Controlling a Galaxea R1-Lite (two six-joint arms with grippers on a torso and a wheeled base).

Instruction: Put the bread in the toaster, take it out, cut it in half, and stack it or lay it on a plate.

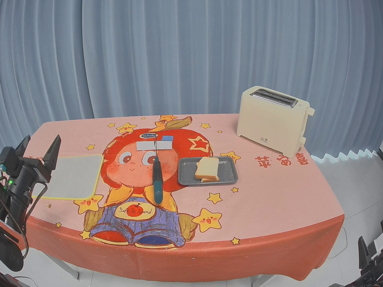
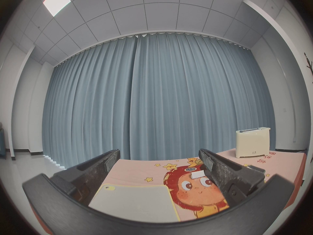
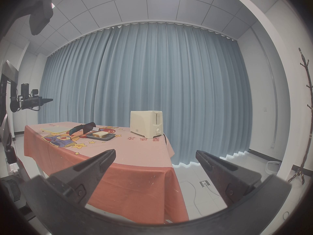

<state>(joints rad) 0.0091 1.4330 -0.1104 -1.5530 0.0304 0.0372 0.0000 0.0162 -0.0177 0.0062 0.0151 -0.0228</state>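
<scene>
The table (image 1: 279, 196) carries the cream toaster (image 1: 273, 118) at its far right, the cutting board (image 1: 74, 176) at left, and between them the grey tray (image 1: 187, 174) holding the bread (image 1: 207, 168), the knife (image 1: 158, 180) just beside. The left gripper (image 2: 158, 154) by the board and the right gripper (image 3: 156, 153) off the table's right side both gape empty. The bread looks stacked, so a pinch could lift two slices or crush them.

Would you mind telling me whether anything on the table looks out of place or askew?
Nothing looks spilled or damaged. The bread on the grey tray is stacked slightly askew, the top slice offset from the lower one. The knife rests with its blade in the white-and-blue holder, not on the cutting board.
</scene>
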